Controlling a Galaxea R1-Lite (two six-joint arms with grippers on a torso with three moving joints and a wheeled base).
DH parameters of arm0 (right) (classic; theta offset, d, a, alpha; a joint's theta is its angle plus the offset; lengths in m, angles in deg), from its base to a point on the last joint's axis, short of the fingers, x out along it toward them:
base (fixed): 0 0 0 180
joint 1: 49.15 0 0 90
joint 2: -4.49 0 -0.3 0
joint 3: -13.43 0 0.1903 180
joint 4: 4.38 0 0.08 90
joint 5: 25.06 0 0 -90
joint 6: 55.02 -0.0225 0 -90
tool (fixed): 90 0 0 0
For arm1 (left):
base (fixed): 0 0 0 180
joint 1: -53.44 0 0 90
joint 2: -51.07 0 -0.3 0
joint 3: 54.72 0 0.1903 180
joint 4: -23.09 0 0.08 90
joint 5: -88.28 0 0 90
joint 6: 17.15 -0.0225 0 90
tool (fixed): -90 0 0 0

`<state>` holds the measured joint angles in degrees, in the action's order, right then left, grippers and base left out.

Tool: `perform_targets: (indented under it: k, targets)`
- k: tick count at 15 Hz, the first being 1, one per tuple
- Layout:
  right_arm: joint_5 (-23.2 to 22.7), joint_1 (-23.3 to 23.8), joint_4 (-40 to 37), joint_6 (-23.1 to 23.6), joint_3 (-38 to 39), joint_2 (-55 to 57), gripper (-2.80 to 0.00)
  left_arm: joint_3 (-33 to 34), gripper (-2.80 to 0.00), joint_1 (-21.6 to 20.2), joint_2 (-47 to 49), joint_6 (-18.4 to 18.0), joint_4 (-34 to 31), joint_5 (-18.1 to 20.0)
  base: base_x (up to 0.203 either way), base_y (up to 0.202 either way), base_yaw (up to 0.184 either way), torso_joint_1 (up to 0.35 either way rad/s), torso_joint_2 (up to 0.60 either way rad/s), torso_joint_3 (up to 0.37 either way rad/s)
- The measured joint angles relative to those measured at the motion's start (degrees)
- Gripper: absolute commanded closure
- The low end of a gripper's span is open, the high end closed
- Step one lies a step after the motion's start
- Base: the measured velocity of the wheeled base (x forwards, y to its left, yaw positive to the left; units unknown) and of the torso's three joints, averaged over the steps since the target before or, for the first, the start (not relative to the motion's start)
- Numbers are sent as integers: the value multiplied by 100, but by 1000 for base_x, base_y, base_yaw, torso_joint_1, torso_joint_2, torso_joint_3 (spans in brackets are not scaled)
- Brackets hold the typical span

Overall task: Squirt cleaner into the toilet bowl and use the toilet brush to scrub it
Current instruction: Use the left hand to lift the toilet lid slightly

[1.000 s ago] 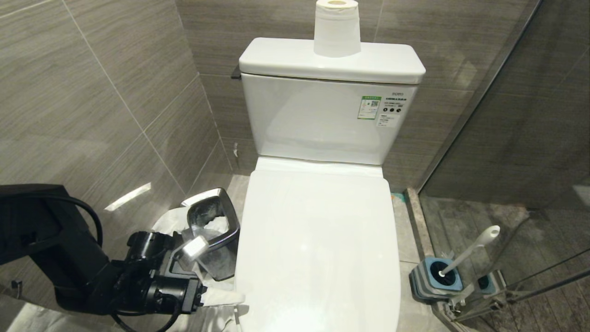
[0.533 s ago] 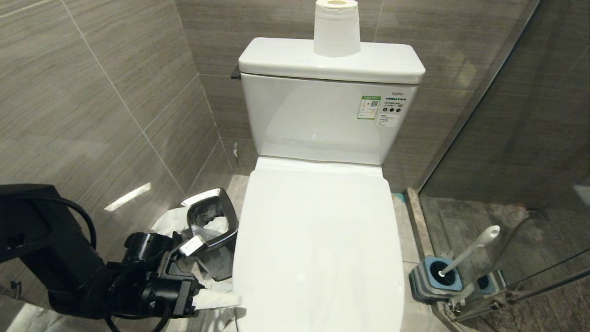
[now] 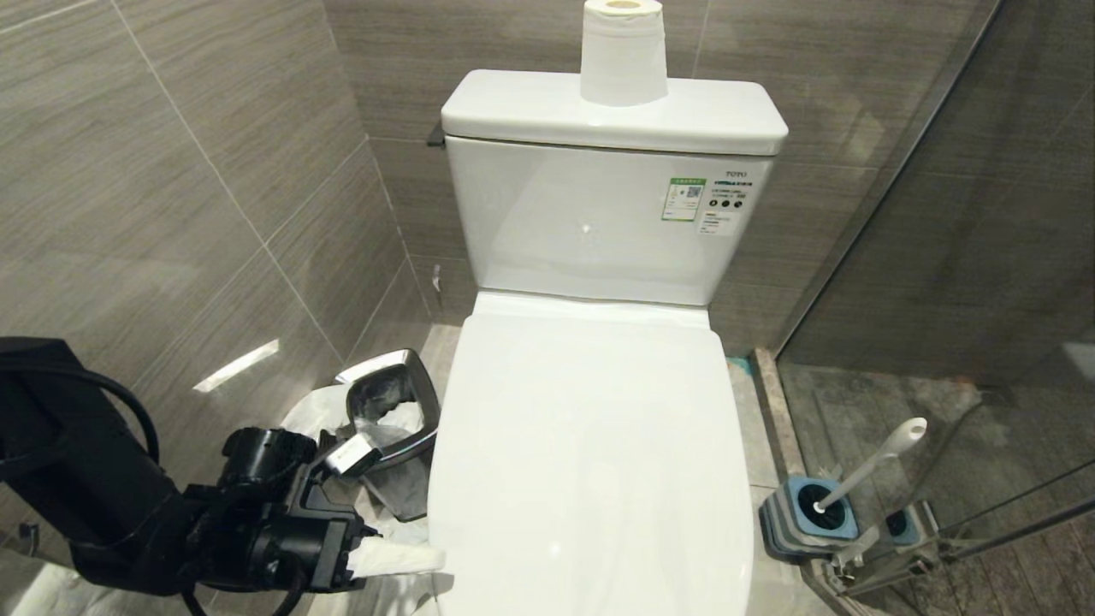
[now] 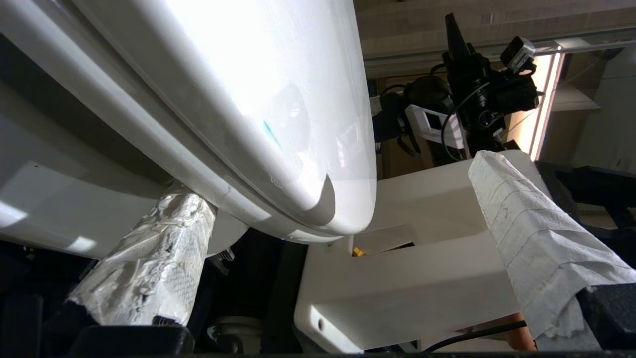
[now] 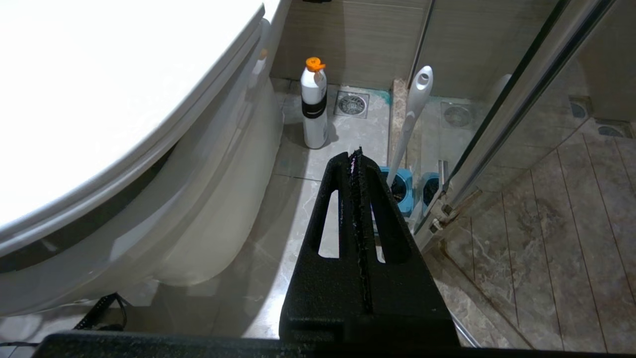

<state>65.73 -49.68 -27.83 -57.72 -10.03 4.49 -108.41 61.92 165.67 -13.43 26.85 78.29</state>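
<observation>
Head view: left gripper (image 3: 402, 560) spread wide at toilet bowl's (image 3: 590, 479) near-left lid edge — lid slightly raised, opening step in hand. Next: lifting further. Right gripper (image 5: 356, 164) pressed together, parked; toilet brush (image 3: 873, 466) far right, in holder.

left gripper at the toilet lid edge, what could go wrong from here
1. The open left gripper has paper-wrapped fingers at the front edge of the partly lifted glossy white toilet lid; the smooth lid may slip off them.
2. The square steel waste bin sits close beside that arm and could be knocked.
3. The white-handled toilet brush leans in its grey-and-blue holder and might tip.
</observation>
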Motion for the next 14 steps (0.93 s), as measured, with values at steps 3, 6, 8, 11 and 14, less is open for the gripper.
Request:
perform_targets:
  k: [3, 6, 8, 11, 14]
  targets:
    - [0, 0, 0, -2, 0, 0, 0, 116, -280, 58, -248, 5, -214, 42, 0, 0, 0, 0, 0, 0]
    - [2, 0, 0, -2, 0, 0, 0, 177, -280, 107, -479, 11, -260, 56, 0, 0, 0, 0, 0, 0]
    - [-3, 0, -2, 0, 0, 0, 0, 174, -280, 121, -609, 30, -259, 56, 0, 0, 0, 0, 0, 0]
    - [-3, 0, -3, -2, 0, 0, 0, 172, -280, 223, -785, 134, -259, 48, 0, 0, 0, 0, 0, 0]
    - [0, 0, -2, -2, 0, 0, 0, 162, -280, 335, -941, 144, -308, 16, 0, 0, 0, 0, 0, 0]
